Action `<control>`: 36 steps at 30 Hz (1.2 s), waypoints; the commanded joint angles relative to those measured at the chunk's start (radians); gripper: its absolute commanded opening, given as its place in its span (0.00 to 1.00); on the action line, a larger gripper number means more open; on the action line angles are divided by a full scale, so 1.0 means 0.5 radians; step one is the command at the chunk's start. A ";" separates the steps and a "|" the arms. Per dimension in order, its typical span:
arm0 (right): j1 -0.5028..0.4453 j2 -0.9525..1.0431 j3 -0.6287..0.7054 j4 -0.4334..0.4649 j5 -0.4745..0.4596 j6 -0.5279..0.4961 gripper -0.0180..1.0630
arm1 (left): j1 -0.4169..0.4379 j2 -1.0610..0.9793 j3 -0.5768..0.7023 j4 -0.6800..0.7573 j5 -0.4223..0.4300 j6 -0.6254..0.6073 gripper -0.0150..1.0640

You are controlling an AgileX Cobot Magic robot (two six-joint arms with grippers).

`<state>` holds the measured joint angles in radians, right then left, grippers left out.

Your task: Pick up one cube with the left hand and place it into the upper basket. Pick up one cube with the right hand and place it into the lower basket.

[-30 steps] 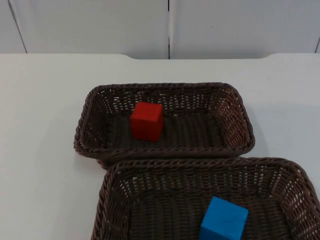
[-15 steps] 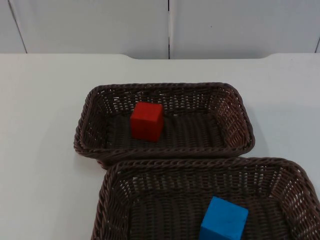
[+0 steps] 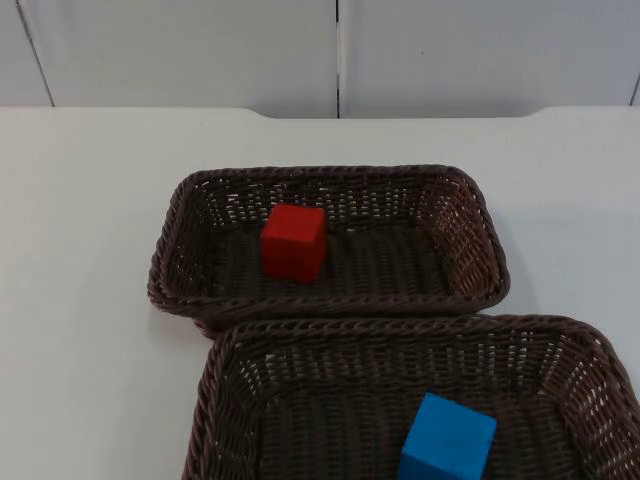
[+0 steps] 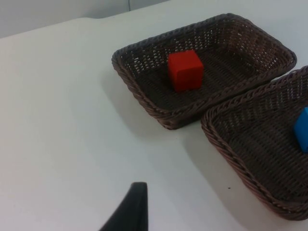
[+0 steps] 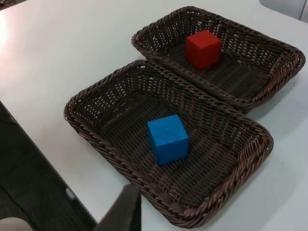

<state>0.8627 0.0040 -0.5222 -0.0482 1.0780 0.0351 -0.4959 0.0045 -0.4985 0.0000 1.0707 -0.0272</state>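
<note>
Starting from the fingers: the left gripper point(image 4: 131, 209) hangs above bare white surface point(image 4: 62, 120), off to the side of the baskets and well apart from them. One black fingertip is all I can see of it, so I can't tell if the fingers are open or closed. Same story with the right gripper point(image 5: 126, 209): one fingertip, over the near rim of the lower basket point(image 5: 96, 137), can't tell the state either. Neither one touches a cube.

Moving outward, the blue cube point(image 5: 167, 138) sits flat on the floor of the lower basket, roughly in the middle, clear of the walls. The red cube point(image 3: 295, 242) sits in the upper basket point(image 3: 180, 240), upright, a bit toward that basket's left and back wall. The two dark brown woven baskets lie side by side with their long rims touching or very nearly so. Grey partition wall point(image 3: 200, 50) runs behind the surface.
</note>
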 commanded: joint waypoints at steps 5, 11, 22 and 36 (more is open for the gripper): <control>-0.007 -0.008 0.011 -0.003 0.000 -0.011 0.99 | -0.006 -0.009 0.009 -0.026 0.006 -0.011 0.99; -0.014 -0.008 0.011 -0.003 0.000 -0.011 0.99 | -0.006 -0.009 0.009 -0.026 0.006 -0.011 0.99; -0.112 -0.008 0.011 -0.003 0.000 -0.011 0.99 | -0.006 -0.009 0.009 -0.026 0.006 -0.011 0.99; -0.716 -0.008 0.011 -0.003 0.000 -0.011 0.99 | -0.006 -0.009 0.009 -0.026 0.006 -0.011 0.99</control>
<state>0.5313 0.0040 -0.5222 -0.0482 1.0780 0.0351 -0.4959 0.0045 -0.4985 0.0000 1.0707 -0.0272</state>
